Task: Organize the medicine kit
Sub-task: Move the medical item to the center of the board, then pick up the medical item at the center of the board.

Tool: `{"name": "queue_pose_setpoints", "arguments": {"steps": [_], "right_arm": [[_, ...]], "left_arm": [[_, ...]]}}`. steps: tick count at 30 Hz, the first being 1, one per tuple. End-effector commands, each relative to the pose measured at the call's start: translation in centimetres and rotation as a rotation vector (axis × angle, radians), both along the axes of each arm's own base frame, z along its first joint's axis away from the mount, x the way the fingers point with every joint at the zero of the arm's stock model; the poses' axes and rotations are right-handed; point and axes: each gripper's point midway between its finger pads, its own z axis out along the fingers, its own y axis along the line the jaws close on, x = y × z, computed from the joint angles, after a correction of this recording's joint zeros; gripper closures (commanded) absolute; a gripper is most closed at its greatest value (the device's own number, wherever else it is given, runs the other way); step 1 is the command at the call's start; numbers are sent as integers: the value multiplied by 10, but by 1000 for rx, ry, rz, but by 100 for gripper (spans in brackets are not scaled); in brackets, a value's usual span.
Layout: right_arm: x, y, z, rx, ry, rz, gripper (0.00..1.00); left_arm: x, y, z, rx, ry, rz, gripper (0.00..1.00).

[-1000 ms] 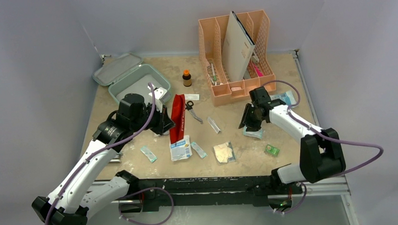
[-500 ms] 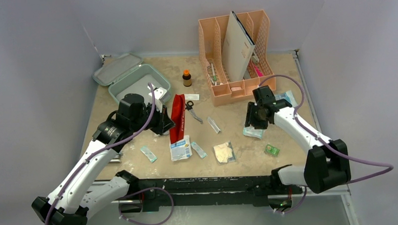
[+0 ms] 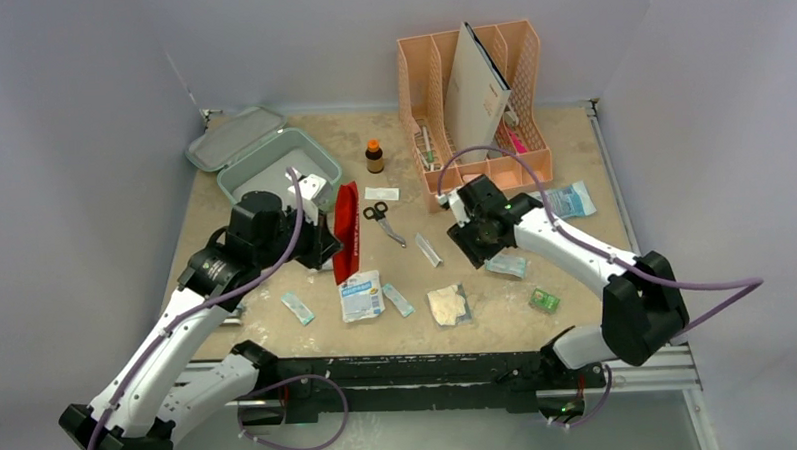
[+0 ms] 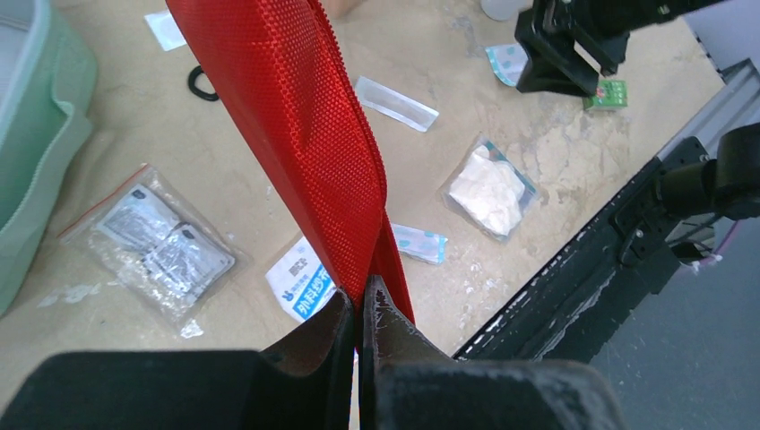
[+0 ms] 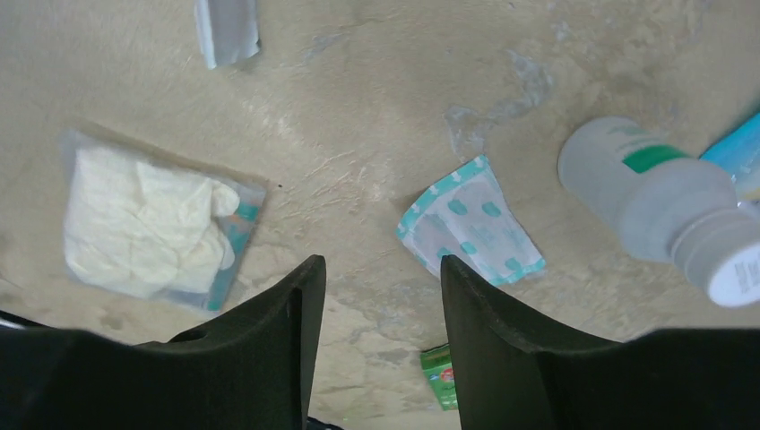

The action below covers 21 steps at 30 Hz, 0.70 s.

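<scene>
A red mesh pouch [image 4: 305,134] is gripped by the closed left fingers [image 4: 309,349] and should be lowered flat into the open mint-green plastic medicine kit [image 3: 272,164] at the far left of the counter [image 3: 498,312], while the right fingers [image 5: 278,358] are held parted and empty near a teal-patterned packet [image 5: 470,224].

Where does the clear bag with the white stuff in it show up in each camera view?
Top external: the bag is centre-right, near the table's front edge.
Left wrist: the bag is right of centre, to the right of the red pouch.
Right wrist: the bag is at the left side.
Shared landmark: the clear strip lying near the bag.
</scene>
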Motion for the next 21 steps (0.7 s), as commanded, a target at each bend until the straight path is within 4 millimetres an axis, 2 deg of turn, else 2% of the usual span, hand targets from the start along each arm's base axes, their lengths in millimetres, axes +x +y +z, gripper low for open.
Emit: {"name": "queue_pose_setpoints", "arguments": {"steps": [1, 6, 9, 14, 21], "right_arm": [[-4, -18, -16, -182, 7, 269, 46], [-13, -34, -42, -366, 83, 395, 47], [-12, -48, -49, -483, 97, 400, 48], [-15, -57, -52, -530, 106, 409, 53], [-14, -54, -56, -520, 105, 420, 63]], "left_arm": [[9, 15, 19, 9, -101, 88, 100], [13, 31, 26, 21, -147, 173, 100], [12, 35, 31, 10, -174, 193, 100], [11, 34, 33, -2, -182, 190, 100], [11, 32, 31, 3, -172, 175, 100]]}}
